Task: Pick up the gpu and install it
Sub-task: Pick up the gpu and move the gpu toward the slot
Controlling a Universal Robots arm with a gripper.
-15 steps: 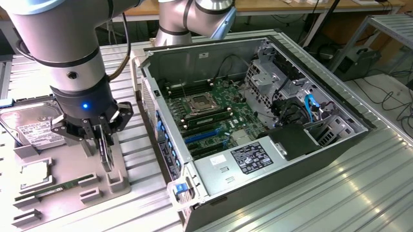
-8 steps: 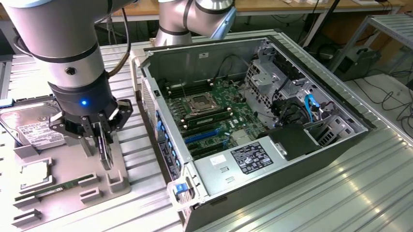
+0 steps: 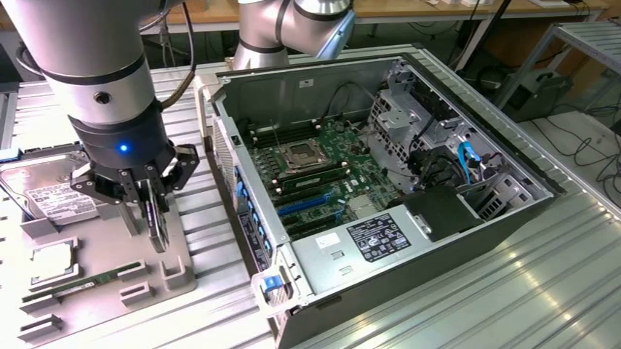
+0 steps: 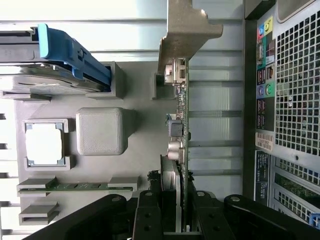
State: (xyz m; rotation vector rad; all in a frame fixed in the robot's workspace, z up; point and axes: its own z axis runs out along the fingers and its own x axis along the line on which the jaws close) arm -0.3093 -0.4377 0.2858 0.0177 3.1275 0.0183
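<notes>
The gripper [image 3: 150,211] stands over the grey tray [image 3: 97,251]. Its fingers [image 4: 147,215] press on both faces of the gpu [image 3: 158,231], so it looks clamped on the card. The gpu hangs on edge above the side of the tray nearest the computer case [image 3: 321,87], with its metal bracket [image 4: 187,35] clear of the slots of the tray. I judge the pick-up step to be in hand. Installing the card calls for a carry to the computer case, held upright so the bracket does not snag.
</notes>
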